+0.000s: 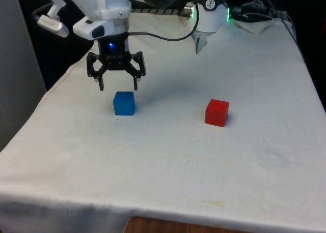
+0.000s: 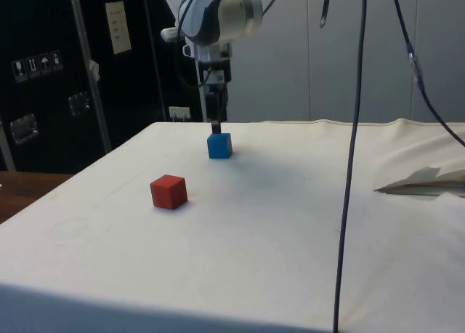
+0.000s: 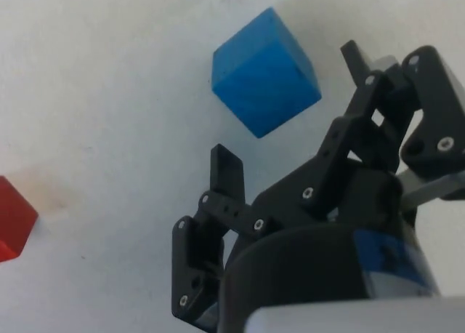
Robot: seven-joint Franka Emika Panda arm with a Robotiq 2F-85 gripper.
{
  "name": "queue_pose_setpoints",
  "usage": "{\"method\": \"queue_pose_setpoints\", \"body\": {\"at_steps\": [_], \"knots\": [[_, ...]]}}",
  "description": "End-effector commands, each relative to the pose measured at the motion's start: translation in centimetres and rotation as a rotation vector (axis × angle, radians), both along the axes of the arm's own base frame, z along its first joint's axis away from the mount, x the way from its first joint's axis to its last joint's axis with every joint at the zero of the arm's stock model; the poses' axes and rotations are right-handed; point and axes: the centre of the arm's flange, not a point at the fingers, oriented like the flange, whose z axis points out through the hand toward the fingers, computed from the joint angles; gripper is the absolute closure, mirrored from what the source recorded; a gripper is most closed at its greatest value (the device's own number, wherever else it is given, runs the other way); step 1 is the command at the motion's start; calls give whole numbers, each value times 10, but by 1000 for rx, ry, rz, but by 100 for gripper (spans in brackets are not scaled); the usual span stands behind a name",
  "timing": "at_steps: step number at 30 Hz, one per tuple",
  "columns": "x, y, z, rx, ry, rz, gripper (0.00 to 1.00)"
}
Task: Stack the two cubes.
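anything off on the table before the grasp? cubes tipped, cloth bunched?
Nothing stands out. The blue cube and red cube both sit flat on the white cloth, well apart. The hand hangs open above the blue cube, touching nothing.

**Surfaces and finishes, for your reference**

Your table cover (image 1: 168,162) is white woven cloth, matt, lightly wrinkled, with a few small dark specks and faint stains. At the near edge in the front view you see a sliver of brown wood (image 1: 168,227), smooth-looking.

Blue cube (image 1: 124,103): solid colour, matt, flat smooth faces with crisp edges; material reads as painted wood or plastic, you can't tell which. Red cube (image 1: 217,112): same finish, matt and smooth.

Gripper (image 1: 118,83): black plastic-looking linkage, matt to slightly satin, with small bright metal screws at the joints in the wrist view. Arm shell (image 2: 225,9): white, glossy, smooth plastic.
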Motion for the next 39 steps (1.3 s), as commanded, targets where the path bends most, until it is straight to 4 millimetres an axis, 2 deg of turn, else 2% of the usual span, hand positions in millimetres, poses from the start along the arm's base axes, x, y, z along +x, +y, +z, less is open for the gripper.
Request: {"method": "queue_pose_setpoints", "body": {"at_steps": [1,6,25,32,38,39], "knots": [[2,-3,-3,4,-7,4,0],[4,-9,-9,2,-4,5,0],[8,-11,-37,1,14,-2,0],[8,-11,-38,1,19,-5,0],[6,-21,-25,-2,21,-7,0],[7,-20,-28,-9,20,-9,0]]}}
